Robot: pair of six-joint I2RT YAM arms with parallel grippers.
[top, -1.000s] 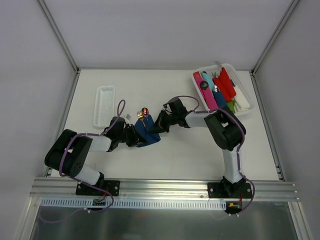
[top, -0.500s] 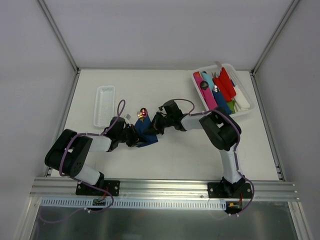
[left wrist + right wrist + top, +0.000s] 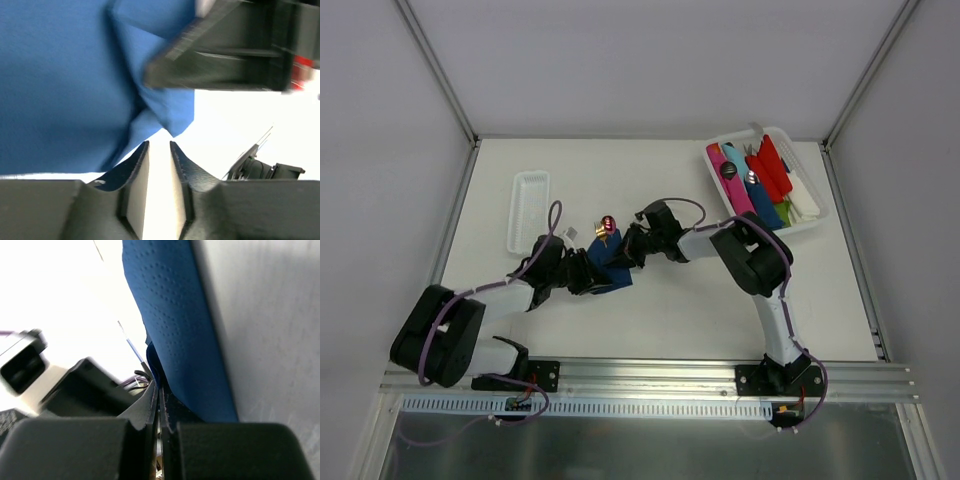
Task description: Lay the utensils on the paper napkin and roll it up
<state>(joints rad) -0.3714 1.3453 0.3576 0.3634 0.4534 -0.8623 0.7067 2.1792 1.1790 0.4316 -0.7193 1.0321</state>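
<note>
The dark navy paper napkin (image 3: pixel 606 266) lies partly folded at the table's middle, between both grippers. The heads of a gold fork and a copper-red spoon stick out past its far edge; their handles are hidden in the fold. My left gripper (image 3: pixel 577 273) is at the napkin's left edge. In the left wrist view its jaws (image 3: pixel 159 150) stand slightly apart with nothing between them, just short of a napkin (image 3: pixel 65 85) corner. My right gripper (image 3: pixel 626 250) is at the napkin's right side. In the right wrist view it (image 3: pixel 160 395) is shut on the napkin's (image 3: pixel 175 325) edge.
A narrow white tray (image 3: pixel 528 210) lies at the back left. A white bin (image 3: pixel 817 215) with pink, red, blue and white plastic items stands at the back right. The right gripper's body (image 3: pixel 235 50) hangs close above the napkin in the left wrist view.
My right gripper has moved left with the napkin's edge, folding it narrower over the utensils. My left arm has swung its elbow to the front and left; its gripper stays at the napkin.
</note>
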